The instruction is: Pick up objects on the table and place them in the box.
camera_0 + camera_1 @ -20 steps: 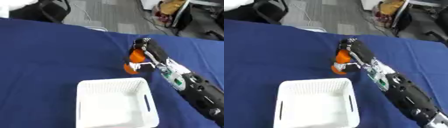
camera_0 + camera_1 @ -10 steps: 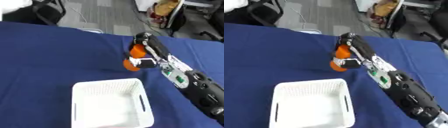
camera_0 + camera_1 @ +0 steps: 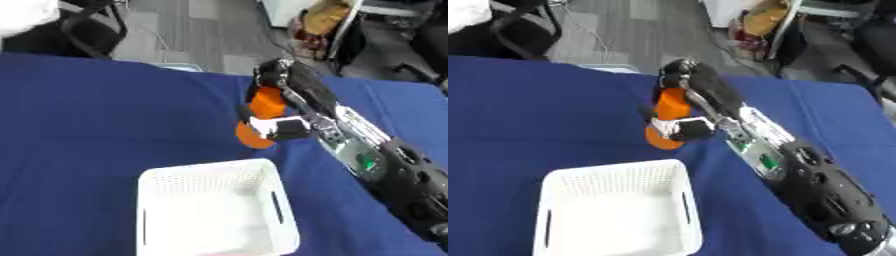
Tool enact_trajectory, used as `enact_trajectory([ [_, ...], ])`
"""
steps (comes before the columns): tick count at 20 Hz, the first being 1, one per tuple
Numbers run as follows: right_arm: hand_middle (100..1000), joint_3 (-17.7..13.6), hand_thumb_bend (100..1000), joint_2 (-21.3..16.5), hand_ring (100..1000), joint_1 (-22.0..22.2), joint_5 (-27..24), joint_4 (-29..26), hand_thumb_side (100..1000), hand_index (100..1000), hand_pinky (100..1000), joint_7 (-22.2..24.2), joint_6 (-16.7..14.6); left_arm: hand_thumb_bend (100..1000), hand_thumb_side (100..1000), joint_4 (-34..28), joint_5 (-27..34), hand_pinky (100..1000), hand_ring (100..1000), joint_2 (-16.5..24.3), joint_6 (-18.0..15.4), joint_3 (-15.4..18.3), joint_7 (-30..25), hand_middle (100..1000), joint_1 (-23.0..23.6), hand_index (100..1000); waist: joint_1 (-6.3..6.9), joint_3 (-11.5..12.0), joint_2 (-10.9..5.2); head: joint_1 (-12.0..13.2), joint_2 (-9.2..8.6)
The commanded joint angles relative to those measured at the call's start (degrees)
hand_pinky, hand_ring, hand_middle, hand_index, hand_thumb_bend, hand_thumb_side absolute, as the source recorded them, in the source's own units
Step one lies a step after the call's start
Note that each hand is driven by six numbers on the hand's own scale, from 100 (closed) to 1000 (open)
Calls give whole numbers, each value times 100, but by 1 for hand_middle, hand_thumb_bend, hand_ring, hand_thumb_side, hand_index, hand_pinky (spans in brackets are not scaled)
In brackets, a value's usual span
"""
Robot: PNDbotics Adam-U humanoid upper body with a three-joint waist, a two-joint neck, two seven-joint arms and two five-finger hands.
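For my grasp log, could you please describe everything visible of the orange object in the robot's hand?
The orange object looks like smooth plastic, with a narrower upper part and a rounded, wider base. It is roughly upright, tilted slightly, just beyond the white perforated plastic basket. The right hand curls round it; its base is off the blue tablecloth.

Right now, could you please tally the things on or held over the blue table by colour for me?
Orange: 1, the orange plastic object held in the right hand.
White: 1, the white perforated plastic basket, with nothing in it.
Total: 2.

Grey floor beyond, black chair (upper left).
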Motion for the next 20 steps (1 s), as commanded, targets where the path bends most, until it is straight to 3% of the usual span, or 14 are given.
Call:
enact_trajectory([
  [1, 100, -12, 108, -206, 100, 17, -135, -612, 679, 100, 100, 197, 73, 171, 930, -82, -21, 900, 801, 108, -27, 52, 13, 880, -46, 862, 45, -16, -154, 45, -56],
  [7, 100, 74, 113, -128, 100, 50, -354, -1208, 679, 100, 100, 431, 130, 171, 929, -82, -36, 899, 801, 111, -37, 53, 33, 880, -44, 861, 49, -14, -155, 44, -21],
  [12, 100, 196, 125, 33, 100, -22, -500, -1242, 684, 100, 100, 523, -56, 171, 929, -82, -35, 900, 801, 109, -32, 40, 23, 880, -41, 861, 53, -15, -161, 48, 20],
  [20, 100, 390, 145, 315, 100, -111, -655, -1243, 693, 102, 100, 625, -32, 171, 928, -82, 11, 899, 801, 50, -44, -3, -8, 880, -117, 860, 54, 65, -152, 47, -8],
])
